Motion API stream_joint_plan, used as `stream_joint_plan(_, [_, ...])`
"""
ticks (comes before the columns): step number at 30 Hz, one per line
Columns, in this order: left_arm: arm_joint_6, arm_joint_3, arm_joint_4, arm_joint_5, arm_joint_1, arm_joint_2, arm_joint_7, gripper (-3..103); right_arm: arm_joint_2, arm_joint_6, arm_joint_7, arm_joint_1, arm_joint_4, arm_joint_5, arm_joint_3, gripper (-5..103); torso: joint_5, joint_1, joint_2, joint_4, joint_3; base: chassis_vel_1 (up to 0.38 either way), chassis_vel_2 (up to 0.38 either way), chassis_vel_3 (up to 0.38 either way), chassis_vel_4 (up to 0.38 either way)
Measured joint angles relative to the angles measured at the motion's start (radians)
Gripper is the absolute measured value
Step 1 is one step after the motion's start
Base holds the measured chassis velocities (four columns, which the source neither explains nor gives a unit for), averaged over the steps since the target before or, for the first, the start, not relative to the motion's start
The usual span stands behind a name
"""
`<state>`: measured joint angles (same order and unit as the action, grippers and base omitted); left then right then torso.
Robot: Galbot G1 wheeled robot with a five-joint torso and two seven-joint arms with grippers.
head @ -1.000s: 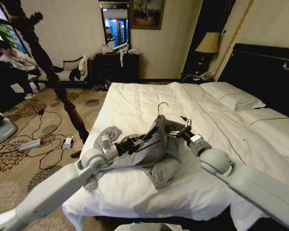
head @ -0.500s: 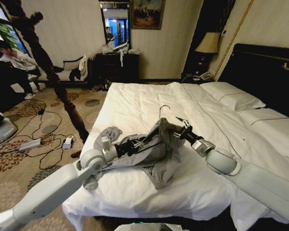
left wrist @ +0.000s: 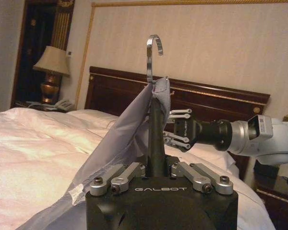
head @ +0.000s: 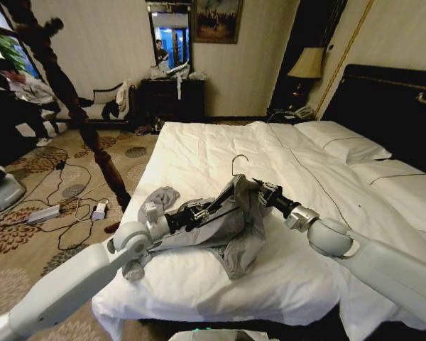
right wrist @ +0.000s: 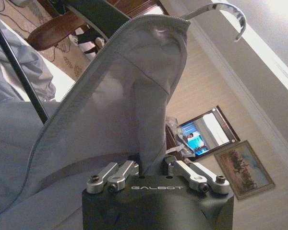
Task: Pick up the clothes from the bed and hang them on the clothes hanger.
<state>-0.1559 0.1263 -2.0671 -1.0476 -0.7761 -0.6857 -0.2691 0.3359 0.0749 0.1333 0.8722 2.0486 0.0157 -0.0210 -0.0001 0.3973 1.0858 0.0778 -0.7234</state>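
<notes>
Over the near part of the bed point(head: 199, 153), the left pincer point(head: 211, 207) is pressed together on the dark body of the clothes hanger point(left wrist: 152, 72), holding it upright with the silvery hook on top. The light grey clothes point(head: 231, 227) drape over the hanger, raised at the neckline while the lower cloth lies rumpled on the white duvet near the foot edge. Just beyond, the right pincer point(head: 259, 190) comes in from the headboard side and pinches a fold of the grey cloth beside the hanger's neck. Farther off lie the white pillows point(head: 341, 138) against the dark headboard point(head: 394, 106).
</notes>
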Motion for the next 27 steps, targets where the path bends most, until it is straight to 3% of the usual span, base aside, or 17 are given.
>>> stream_joint_plan(7, [-0.021,-0.030,-0.023,0.008,-0.008,0.010,0.056,16,0.011,-0.002,0.020,-0.001,-0.005,0.005,-0.002,19,0.0001,0.000,0.000,0.0001,0.000,0.000,0.000,0.000,0.000])
stream_joint_plan(9, [-0.025,-0.053,-0.030,0.008,-0.019,0.027,0.086,22,0.010,0.004,0.036,0.009,-0.014,0.008,0.000,19,-0.0002,0.000,0.000,0.0000,0.000,0.000,0.000,0.000,0.000])
stream_joint_plan(11, [-0.026,-0.065,-0.037,0.008,-0.027,0.038,0.091,27,0.009,0.005,0.038,0.016,-0.014,0.007,0.005,19,0.0003,0.000,0.000,0.0003,0.000,0.000,0.000,0.000,0.000])
stream_joint_plan(13, [-0.026,-0.100,-0.062,0.002,-0.050,0.070,0.099,43,0.009,0.002,0.045,0.029,-0.018,0.002,0.016,19,0.0001,0.000,0.000,0.0002,0.000,0.000,0.000,0.000,0.000])
stream_joint_plan(15, [-0.026,-0.110,-0.067,-0.002,-0.055,0.080,0.099,43,0.010,0.001,0.051,0.031,-0.020,0.001,0.017,19,0.0001,0.000,0.000,0.0000,0.000,0.000,0.000,0.000,0.000])
stream_joint_plan(19, [-0.022,-0.172,-0.092,-0.041,-0.068,0.129,0.111,65,0.014,0.006,0.065,0.044,-0.032,-0.010,0.020,19,0.0001,0.000,0.000,0.0000,0.000,0.000,0.000,0.000,0.000])
stream_joint_plan(21, [-0.021,-0.186,-0.097,-0.053,-0.070,0.138,0.117,65,0.014,0.011,0.067,0.049,-0.037,-0.013,0.022,19,0.0001,0.000,0.000,0.0000,0.000,0.000,0.000,0.000,0.000])
stream_joint_plan(25, [-0.007,-0.241,-0.087,-0.071,-0.085,0.169,0.178,86,0.015,0.076,0.098,0.072,-0.052,-0.025,0.041,19,0.0003,0.000,0.000,0.0001,0.000,0.000,0.000,0.000,0.000])
stream_joint_plan(27, [-0.005,-0.250,-0.072,-0.065,-0.092,0.168,0.203,86,0.015,0.103,0.110,0.077,-0.053,-0.025,0.045,19,0.0002,0.000,0.000,0.0001,0.000,0.000,0.000,0.000,0.000])
